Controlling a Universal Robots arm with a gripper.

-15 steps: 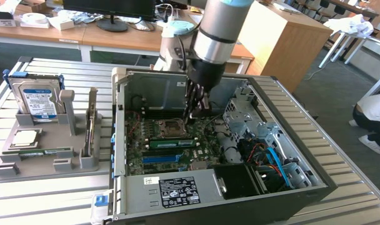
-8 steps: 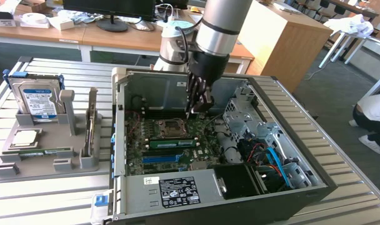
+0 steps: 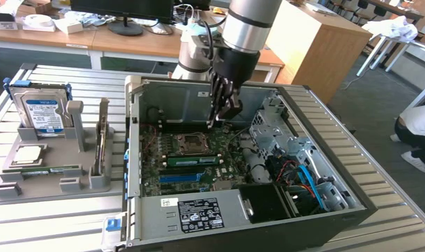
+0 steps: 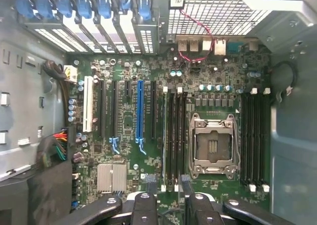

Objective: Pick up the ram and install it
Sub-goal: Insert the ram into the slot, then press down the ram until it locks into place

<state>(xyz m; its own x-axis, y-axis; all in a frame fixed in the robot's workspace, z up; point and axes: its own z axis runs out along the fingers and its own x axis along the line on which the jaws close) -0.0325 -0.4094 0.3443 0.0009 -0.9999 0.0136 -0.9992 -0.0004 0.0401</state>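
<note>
**Slatted metal tabletop, open case: ram looks seated, claw hangs empty**

Office desks and a monitor sit in the background, and all the action is inside the computer case. The claw hovers above the motherboard with its fingers apart. In the wrist view the claw has bare board showing between its fingers, so it carries nothing.

And the ram? The green stick stands in a slot just beside the empty processor socket. From the wrist it shows edge-on as a pale line in the bank of slots next to the socket. By the look of it, the pick-up is done and the stick is in. Whether the end latches have clicked home, I cannot tell.

Out on the grey holder another green stick stands on edge near the hard drive.

Room to move is tight at the sides. The case's back wall rises behind the claw, and the drive cage and cables crowd the exterior view's right. Straight up is open.
</note>
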